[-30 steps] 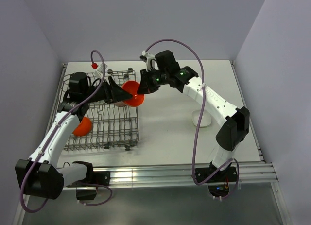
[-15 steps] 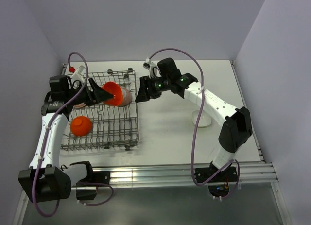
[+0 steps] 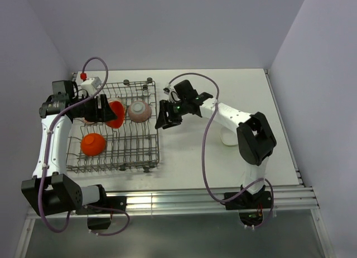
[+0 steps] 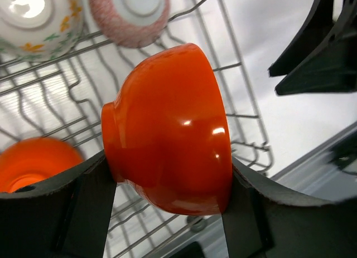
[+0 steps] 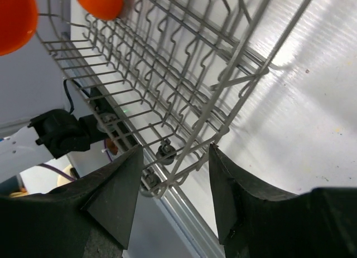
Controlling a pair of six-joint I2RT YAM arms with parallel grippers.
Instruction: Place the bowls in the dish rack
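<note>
As seen from above, left claw held an orange bowl over the dish rack, near a pink bowl. Left wrist: bowl clamped on its side; best lowered between tines before release. Right wrist: right claw wide, empty, beside the rack.

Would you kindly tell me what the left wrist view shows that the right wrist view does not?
Only the left wrist: the left pincer gripping an orange bowl, plus a pink bowl and a floral bowl. Only the right wrist: a black arm joint with a cable, beyond the rack. Both: the rack, that orange bowl and a second orange bowl.
</note>
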